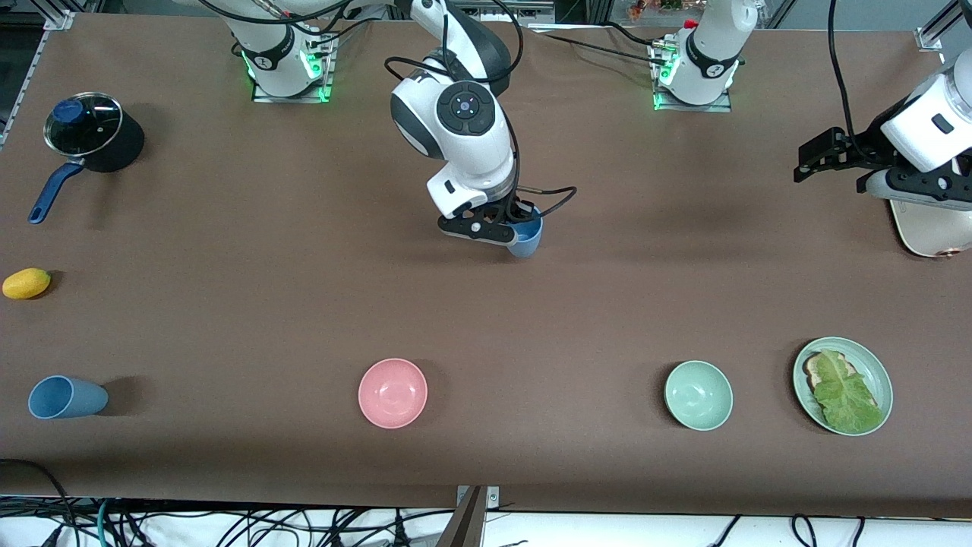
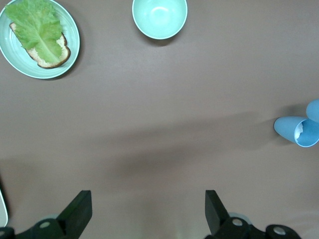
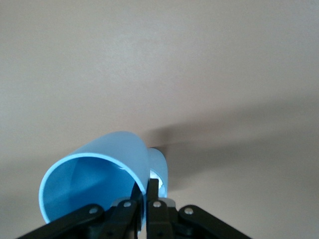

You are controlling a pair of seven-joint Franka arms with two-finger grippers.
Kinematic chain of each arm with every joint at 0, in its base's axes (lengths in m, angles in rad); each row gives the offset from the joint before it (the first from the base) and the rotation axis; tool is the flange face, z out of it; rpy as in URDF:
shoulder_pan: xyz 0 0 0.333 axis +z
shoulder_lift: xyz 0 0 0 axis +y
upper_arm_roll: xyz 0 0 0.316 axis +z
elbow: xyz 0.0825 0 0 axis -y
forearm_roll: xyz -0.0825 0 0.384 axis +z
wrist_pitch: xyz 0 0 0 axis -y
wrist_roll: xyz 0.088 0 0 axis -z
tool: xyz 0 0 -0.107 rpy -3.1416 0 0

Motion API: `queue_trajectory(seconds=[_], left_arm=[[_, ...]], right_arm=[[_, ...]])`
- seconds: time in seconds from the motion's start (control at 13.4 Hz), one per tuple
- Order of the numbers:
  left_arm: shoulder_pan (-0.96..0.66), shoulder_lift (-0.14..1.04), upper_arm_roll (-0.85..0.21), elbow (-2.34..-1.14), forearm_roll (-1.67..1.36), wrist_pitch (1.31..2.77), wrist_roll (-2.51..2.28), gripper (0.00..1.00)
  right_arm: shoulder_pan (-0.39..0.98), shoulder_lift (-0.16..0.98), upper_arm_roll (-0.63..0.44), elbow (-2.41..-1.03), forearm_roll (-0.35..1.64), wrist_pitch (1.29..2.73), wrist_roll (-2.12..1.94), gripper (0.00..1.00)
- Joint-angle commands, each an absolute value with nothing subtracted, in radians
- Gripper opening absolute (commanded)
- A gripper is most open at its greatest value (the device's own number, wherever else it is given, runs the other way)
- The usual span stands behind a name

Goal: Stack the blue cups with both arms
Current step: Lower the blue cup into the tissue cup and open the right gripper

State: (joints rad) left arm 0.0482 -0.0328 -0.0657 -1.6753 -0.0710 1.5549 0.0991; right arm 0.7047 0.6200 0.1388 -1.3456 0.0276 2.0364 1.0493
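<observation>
Right gripper [image 1: 507, 225] is over mid-table, clamped on the rim of the brighter blue cup [image 1: 525, 237]: the right wrist view shows one finger inside the cup's mouth and one outside on the wall [image 3: 94, 186]. Can't tell from the front view whether the cup's base touches the table [image 1: 304, 304].

Landmark: pink bowl [image 1: 392, 393].
- Held cup: farther from the front camera than the pink bowl, slightly toward the left arm's end.
- Greyer blue cup [image 1: 64, 397]: lying on its side, level with the pink bowl, well apart from it toward the right arm's end.
- Mint-green bowl [image 1: 699, 395]: level with the pink bowl, toward the left arm's end. Green plate [image 1: 879, 372] with lettuce [image 1: 844, 395] on bread sits just past it.
- Lidded pot [image 1: 91, 133] and a yellow fruit [image 1: 26, 282]: toward the right arm's end, farther from the camera than the pink bowl.

Left gripper [image 2: 148, 211] waits at the left arm's end of the table, fingers [image 2: 79, 211] spread wide, holding nothing.
</observation>
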Motion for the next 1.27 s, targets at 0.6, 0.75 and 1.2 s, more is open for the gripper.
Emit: queue_trajectory(seconds=[0.6,0.75,1.2], left_arm=[[0.058,0.005,-0.071,-1.631,-0.051,1.572,0.098,1.00],[0.057,0.023,-0.072,-1.621,-0.063,1.581,0.100,1.00],[0.058,0.025,-0.072,-1.617,-0.063,1.582,0.100,1.00]], right_arm=[[0.736,0.644,0.132,-1.315,0.071,1.981,1.062,0.00],[0.736,0.644,0.132,-1.315,0.071,1.965,1.062,0.00],[0.735,0.640,0.132,-1.309,0.086,1.942,1.060,0.00]])
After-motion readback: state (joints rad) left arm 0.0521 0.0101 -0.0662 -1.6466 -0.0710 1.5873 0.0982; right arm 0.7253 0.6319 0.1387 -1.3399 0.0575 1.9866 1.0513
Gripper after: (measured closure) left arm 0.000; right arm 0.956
